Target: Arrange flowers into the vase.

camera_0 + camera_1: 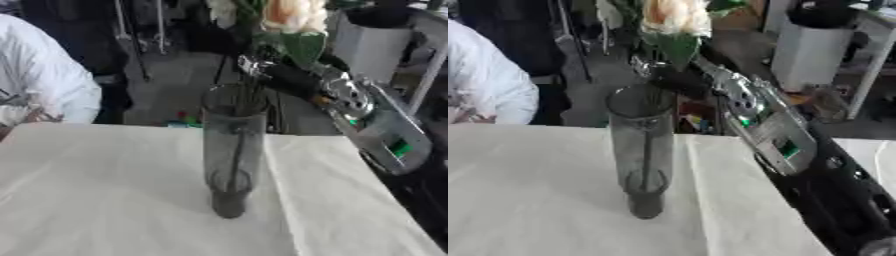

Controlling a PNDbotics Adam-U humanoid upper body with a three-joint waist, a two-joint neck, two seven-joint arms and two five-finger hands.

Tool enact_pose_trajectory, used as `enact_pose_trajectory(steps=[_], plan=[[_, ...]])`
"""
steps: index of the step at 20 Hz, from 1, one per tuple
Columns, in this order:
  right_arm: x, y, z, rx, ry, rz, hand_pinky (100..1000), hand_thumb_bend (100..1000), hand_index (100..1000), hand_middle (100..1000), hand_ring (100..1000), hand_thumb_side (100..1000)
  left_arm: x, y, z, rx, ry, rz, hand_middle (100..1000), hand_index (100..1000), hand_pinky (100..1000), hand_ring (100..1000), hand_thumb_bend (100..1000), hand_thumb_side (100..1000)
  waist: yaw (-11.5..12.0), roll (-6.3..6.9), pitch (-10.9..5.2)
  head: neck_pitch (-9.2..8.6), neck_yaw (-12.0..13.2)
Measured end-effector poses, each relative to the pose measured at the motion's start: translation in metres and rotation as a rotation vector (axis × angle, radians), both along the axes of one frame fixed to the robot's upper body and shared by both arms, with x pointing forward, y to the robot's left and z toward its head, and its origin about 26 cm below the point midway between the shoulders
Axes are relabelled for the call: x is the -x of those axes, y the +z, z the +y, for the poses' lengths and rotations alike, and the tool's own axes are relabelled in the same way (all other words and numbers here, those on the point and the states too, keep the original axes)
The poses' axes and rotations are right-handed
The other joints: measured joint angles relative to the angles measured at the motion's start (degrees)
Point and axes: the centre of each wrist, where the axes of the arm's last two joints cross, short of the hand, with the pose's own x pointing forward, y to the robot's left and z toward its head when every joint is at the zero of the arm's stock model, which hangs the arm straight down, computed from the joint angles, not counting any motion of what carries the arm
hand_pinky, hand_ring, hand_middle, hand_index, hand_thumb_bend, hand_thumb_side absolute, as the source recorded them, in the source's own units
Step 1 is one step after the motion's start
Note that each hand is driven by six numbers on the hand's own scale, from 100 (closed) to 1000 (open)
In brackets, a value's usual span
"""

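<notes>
I am gripping the flower (675, 20) by its stiff, light stem in my right hand (278, 75), clenched just above the tall, tippable glass vase (233, 150).

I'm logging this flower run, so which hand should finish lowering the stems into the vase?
Right. The right hand is above the vase, seemingly holding the flowers, stems inside. The left hand isn't visible.

flower (674, 17) top cut off; robot hand (677, 75) fingers blurred behind leaves.
</notes>
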Motion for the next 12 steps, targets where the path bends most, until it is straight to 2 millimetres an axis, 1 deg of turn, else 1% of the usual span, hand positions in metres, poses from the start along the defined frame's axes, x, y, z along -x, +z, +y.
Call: enact_pose_trajectory(steps=[1, 8, 12], plan=[[-0.0001, -0.0004, 0.0002, 0.007, 0.001, 0.001, 701, 167, 647, 536, 724, 942, -0.0001, -0.0002, -0.0003, 0.002, -0.001, 0.0, 884, 946, 799, 887, 100, 1000, 0.0, 0.08, 0.01, 0.0, 0.0], [-0.0008, -0.003, -0.0003, 0.057, 0.0, 0.002, 710, 199, 694, 573, 737, 962, -0.0001, -0.0002, -0.0003, 0.004, -0.001, -0.001, 884, 946, 798, 888, 100, 1000, -0.1, 0.14, 0.16, 0.0, 0.0], [-0.0013, -0.0047, -0.0011, 0.082, -0.002, 0.005, 725, 242, 748, 610, 760, 1000, -0.0001, -0.0002, -0.0003, 0.005, -0.001, -0.002, 884, 946, 798, 888, 100, 1000, -0.2, 0.14, 0.16, 0.0, 0.0]])
